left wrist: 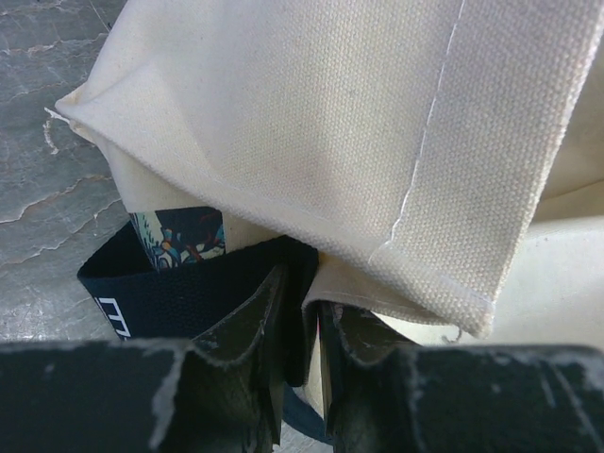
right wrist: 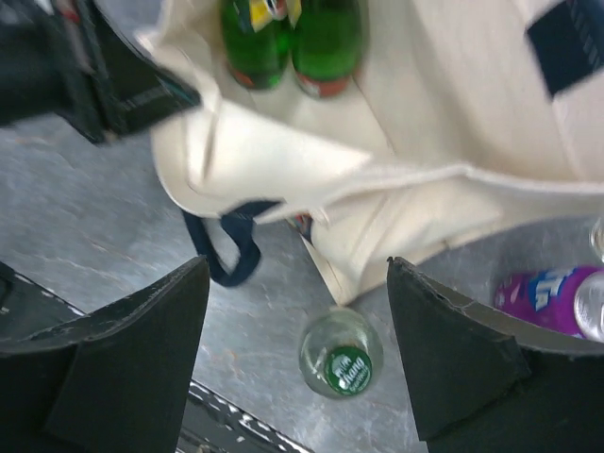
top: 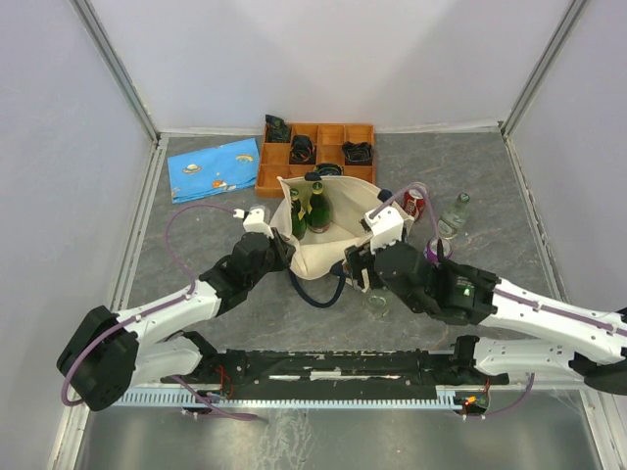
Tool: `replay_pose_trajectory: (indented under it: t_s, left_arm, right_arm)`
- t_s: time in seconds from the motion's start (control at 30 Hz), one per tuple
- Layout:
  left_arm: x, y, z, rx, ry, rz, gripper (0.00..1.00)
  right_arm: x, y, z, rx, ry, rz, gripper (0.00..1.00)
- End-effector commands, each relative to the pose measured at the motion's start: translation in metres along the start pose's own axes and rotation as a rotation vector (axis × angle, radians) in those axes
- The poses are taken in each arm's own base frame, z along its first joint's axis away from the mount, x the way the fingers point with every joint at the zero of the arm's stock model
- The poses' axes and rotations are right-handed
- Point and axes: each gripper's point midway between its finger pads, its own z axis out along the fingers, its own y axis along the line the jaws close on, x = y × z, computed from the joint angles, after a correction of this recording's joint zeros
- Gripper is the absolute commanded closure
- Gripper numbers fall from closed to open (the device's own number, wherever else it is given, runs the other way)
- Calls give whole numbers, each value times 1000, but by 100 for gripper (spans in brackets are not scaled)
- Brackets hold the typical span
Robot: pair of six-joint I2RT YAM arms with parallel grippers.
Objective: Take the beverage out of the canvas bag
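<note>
Fingers [right wrist: 123, 359] of my right gripper [right wrist: 297, 266] stand spread and empty, a green-capped clear bottle [right wrist: 342, 357] just below between them, so while my left gripper [left wrist: 302, 293] pinches the canvas bag [left wrist: 311, 113] rim, I should rise straight, then reach ahead for the green bottles [right wrist: 293, 38] inside.

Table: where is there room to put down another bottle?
Bare table lies left of the canvas bag, nearer than the blue pouch, and in the far right corner beside the orange tray. It is crowded right of the bag: red can, clear bottle, purple can.
</note>
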Motion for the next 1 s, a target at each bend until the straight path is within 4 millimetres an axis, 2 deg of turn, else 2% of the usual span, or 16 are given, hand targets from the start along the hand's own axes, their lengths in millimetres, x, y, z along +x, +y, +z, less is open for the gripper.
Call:
replay_pose_trajectory:
  t_s: [0.0,0.1,0.2,0.27,0.33,0.43,0.53,0.73,0.97]
  left_arm:
    - [3,24,5,-93,-11,0,75]
    - [2,23,5,-89,-16,-9,75]
    - [3,23,6,-89,-17,-7,76]
    - [3,23,6,-90,-16,-5,76]
    - [2,22,7,-87,-15,-3,75]
    - [1,20,8,-81,-16,-5,75]
    - [0,19,8,-82,-17,-6,75]
    - [-4,19,6,-83,-27,-17,76]
    - [-8,17,4,-81,-40,-20,76]
  right_arm:
    - [-67,16,-15,-60,-135,-43,17]
    - [-98,15,-11,-9,-181,-35,17]
    - [-122,18,3,-56,-204,35,21]
    - [-129,12,22,-72,-197,87,28]
    - [-133,3,43,-49,-171,104,40]
    - [-133,7,74,-64,-117,95,48]
    - [-135,16,101,-103,-104,96,49]
    - [-125,11,152,-93,-48,128,49]
    - [-117,7,185,-51,-24,124,31]
